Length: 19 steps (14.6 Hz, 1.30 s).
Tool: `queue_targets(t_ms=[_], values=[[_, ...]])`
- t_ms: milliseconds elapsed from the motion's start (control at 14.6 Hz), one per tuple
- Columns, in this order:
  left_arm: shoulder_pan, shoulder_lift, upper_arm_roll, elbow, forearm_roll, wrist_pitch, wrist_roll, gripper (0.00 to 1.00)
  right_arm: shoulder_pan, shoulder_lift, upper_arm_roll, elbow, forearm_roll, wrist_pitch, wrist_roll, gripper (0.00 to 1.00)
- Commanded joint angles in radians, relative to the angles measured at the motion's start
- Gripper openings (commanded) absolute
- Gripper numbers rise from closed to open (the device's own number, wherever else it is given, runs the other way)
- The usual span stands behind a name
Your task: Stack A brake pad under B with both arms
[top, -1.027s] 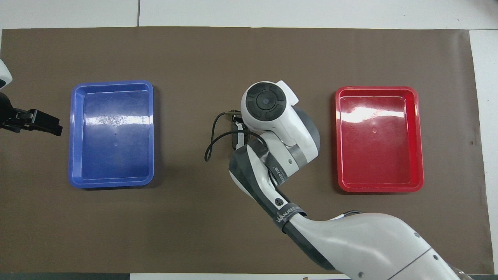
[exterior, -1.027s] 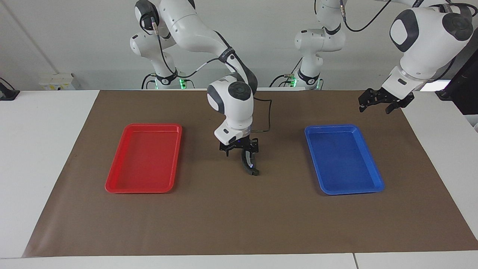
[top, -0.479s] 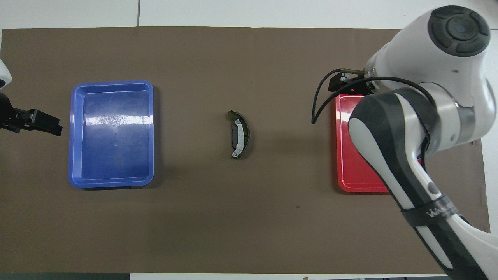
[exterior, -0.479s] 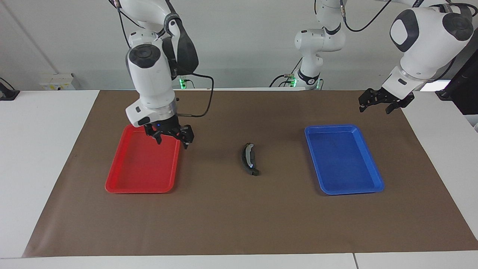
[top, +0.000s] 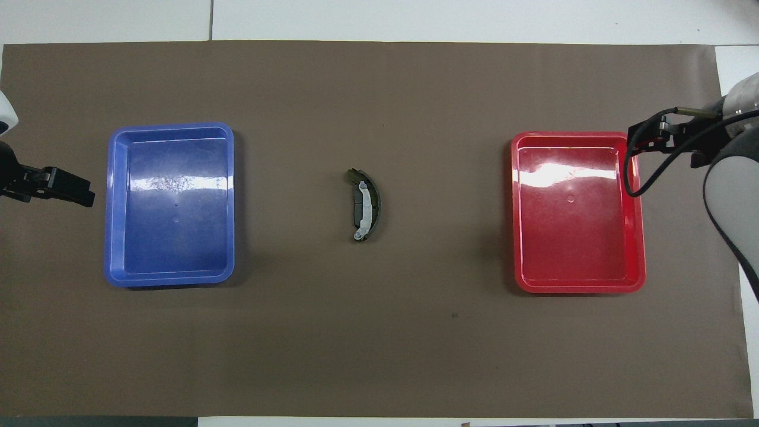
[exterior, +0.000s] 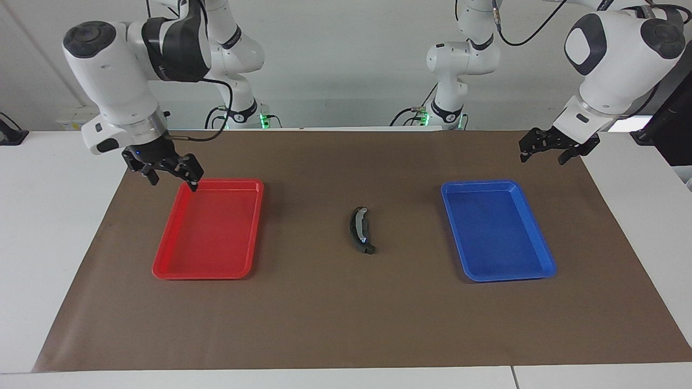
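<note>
**Inspector:** State of the tools?

**Assistant:** Right gripper (exterior: 171, 174) hangs with its jaws wide and empty, over the mat (exterior: 324, 313) at the corner of the red tray (exterior: 162, 273). Left gripper (exterior: 545, 153) waits, also spread and empty, up by the blue tray (exterior: 508, 279).

**Inspector:** And the parts?

**Assistant:** B (top: 375, 204) lies on the mat between the two grippers, well apart from both, with a tray between it and each. The A brake pad (top: 357, 206) touches it along its inner curve. It seems tucked partly beneath, though I cannot confirm the overlap.

**Inspector:** Step in hand?

**Assistant:** In my judgement the stacking is done and the arms are standing clear. If anything follows, it calls for checking the seating. A correction would need a low, careful pinch on thin, flat pieces.
</note>
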<state>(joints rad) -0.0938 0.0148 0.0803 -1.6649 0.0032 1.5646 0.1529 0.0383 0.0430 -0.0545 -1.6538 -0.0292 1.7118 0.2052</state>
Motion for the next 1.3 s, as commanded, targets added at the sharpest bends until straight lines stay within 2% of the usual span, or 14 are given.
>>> queue_targets(t_ms=[0,274,411,959,1233], values=[[0.011,-0.010,-0.005,-0.012,0.000,0.003,0.002,1.00,-0.035,-0.063,0.016,-0.025,0.003,-0.056,-0.023,1.00],[0.009,-0.010,-0.005,-0.012,0.000,0.003,0.002,1.00,-0.025,-0.083,0.021,0.038,0.000,-0.178,-0.085,1.00],[0.009,-0.010,-0.005,-0.012,0.000,0.003,0.002,1.00,-0.029,-0.077,0.019,0.057,0.002,-0.179,-0.141,1.00],[0.011,-0.010,-0.005,-0.012,0.000,0.003,0.002,1.00,-0.034,-0.087,0.021,0.034,0.005,-0.178,-0.141,1.00],[0.011,-0.010,-0.005,-0.012,0.000,0.003,0.002,1.00,-0.026,-0.072,0.022,0.090,0.000,-0.187,-0.147,1.00]])
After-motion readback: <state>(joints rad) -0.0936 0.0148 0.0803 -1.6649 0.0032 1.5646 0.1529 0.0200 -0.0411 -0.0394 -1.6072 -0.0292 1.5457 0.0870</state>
